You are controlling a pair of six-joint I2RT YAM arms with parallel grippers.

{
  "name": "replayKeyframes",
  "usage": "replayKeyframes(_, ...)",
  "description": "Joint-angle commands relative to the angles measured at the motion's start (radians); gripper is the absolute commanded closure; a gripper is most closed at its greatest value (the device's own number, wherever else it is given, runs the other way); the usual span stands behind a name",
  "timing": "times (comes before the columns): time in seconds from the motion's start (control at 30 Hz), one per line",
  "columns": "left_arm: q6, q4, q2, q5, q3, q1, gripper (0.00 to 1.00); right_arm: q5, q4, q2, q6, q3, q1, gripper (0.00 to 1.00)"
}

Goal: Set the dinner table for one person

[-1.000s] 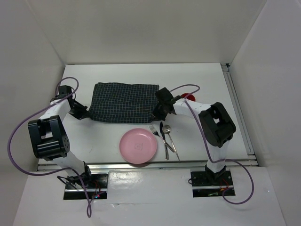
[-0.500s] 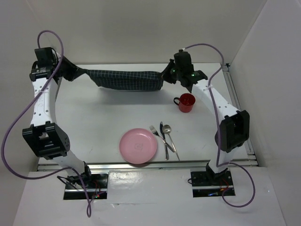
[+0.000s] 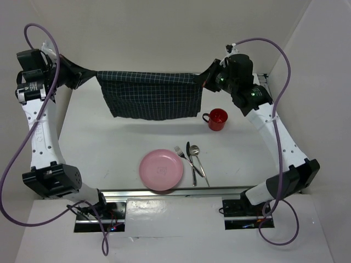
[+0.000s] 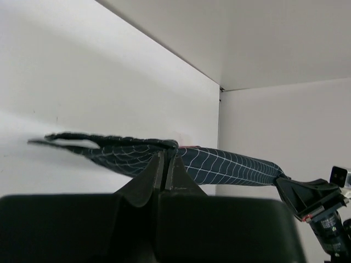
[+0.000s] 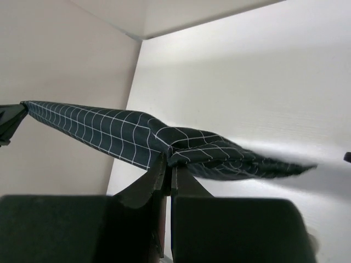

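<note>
A dark navy checked placemat (image 3: 151,93) hangs stretched in the air above the back of the white dinner table (image 3: 104,150). My left gripper (image 3: 90,75) is shut on its left top corner, my right gripper (image 3: 204,80) shut on its right top corner. The cloth (image 4: 219,167) runs off to the right in the left wrist view, pinched between the shut fingers (image 4: 156,172). Seen from the right wrist, the cloth (image 5: 109,134) stretches left from the pinch (image 5: 169,161). Both arms are raised high.
A pink plate (image 3: 161,170) lies near the front edge. A fork (image 3: 184,154), a knife (image 3: 191,164) and a spoon (image 3: 198,159) lie together to its right. A red mug (image 3: 217,119) stands behind them. White walls close in three sides; a metal rail (image 3: 279,131) runs along the right edge.
Both arms have lifted the placemat off the table and pulled it taut. It now hangs spread out like a curtain, higher and wider than half a second ago.
</note>
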Motion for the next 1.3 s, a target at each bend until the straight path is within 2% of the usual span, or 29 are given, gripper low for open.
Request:
replayKeyframes(0.0, 0.044, 0.047, 0.070, -0.035, 0.046, 0.009, 1.00, 0.006, -0.035, 0.074, -0.059, 0.055, -0.094, 1.00)
replayKeyframes(0.07, 0.044, 0.070, 0.138, -0.024, 0.066, -0.005, 1.00, -0.055, -0.015, 0.125, -0.070, 0.088, -0.123, 1.00)
replayKeyframes(0.27, 0.035, 0.092, 0.335, -0.004, 0.251, -0.077, 1.00, -0.178, 0.154, 0.319, -0.041, 0.203, -0.230, 1.00)
replayKeyframes(0.43, 0.001, 0.108, 0.508, 0.006, 0.467, -0.086, 1.00, -0.180, 0.113, 0.528, -0.050, 0.496, -0.260, 1.00)
replayKeyframes(0.53, -0.017, 0.118, 0.533, 0.006, 0.505, -0.086, 1.00, -0.180, 0.113, 0.553, -0.050, 0.527, -0.270, 1.00)
replayKeyframes(0.63, -0.026, 0.159, 0.522, 0.019, 0.437, -0.086, 1.00, -0.190, 0.123, 0.536, -0.050, 0.471, -0.280, 1.00)
replayKeyframes(0.7, -0.026, 0.186, 0.478, 0.019, 0.330, -0.077, 1.00, -0.190, 0.159, 0.501, -0.041, 0.347, -0.280, 1.00)
replayKeyframes(0.73, -0.017, 0.199, 0.460, 0.019, 0.229, -0.077, 1.00, -0.200, 0.194, 0.458, -0.030, 0.243, -0.280, 1.00)
replayKeyframes(0.8, -0.006, 0.220, 0.392, 0.019, 0.117, -0.077, 1.00, -0.200, 0.218, 0.416, -0.030, 0.146, -0.280, 1.00)
replayKeyframes(0.83, 0.007, 0.237, 0.368, 0.019, -0.007, -0.077, 1.00, -0.200, 0.237, 0.377, -0.030, 0.098, -0.267, 1.00)
replayKeyframes(0.87, 0.008, 0.249, 0.343, 0.002, -0.070, -0.077, 1.00, -0.200, 0.237, 0.357, -0.030, 0.002, -0.258, 1.00)
replayKeyframes(0.93, 0.035, 0.250, 0.276, -0.021, -0.182, -0.077, 1.00, -0.200, 0.248, 0.306, -0.030, -0.089, -0.241, 1.00)
replayKeyframes(0.97, 0.046, 0.250, 0.257, -0.039, -0.284, -0.077, 1.00, -0.200, 0.248, 0.291, -0.030, -0.171, -0.228, 1.00)
replayKeyframes(1.1, 0.081, 0.239, 0.182, -0.076, -0.475, -0.077, 1.00, -0.166, 0.248, 0.194, -0.030, -0.371, -0.189, 1.00)
replayKeyframes(1.13, 0.105, 0.215, 0.182, -0.098, -0.494, -0.077, 0.91, -0.166, 0.248, 0.174, -0.019, -0.405, -0.189, 0.90)
replayKeyframes(1.17, 0.119, 0.193, 0.168, -0.115, -0.508, -0.077, 0.50, -0.166, 0.258, 0.140, -0.019, -0.463, -0.189, 0.43)
replayKeyframes(1.2, 0.133, 0.144, 0.168, -0.130, -0.517, -0.077, 0.28, -0.166, 0.258, 0.131, -0.019, -0.477, -0.174, 0.28)
replayKeyframes(1.23, 0.153, 0.119, 0.168, -0.159, -0.517, -0.077, 0.11, -0.166, 0.240, 0.131, -0.030, -0.477, -0.174, 0.15)
replayKeyframes(1.27, 0.153, 0.092, 0.168, -0.174, -0.508, -0.077, 0.05, -0.151, 0.194, 0.119, -0.045, -0.477, -0.157, 0.09)
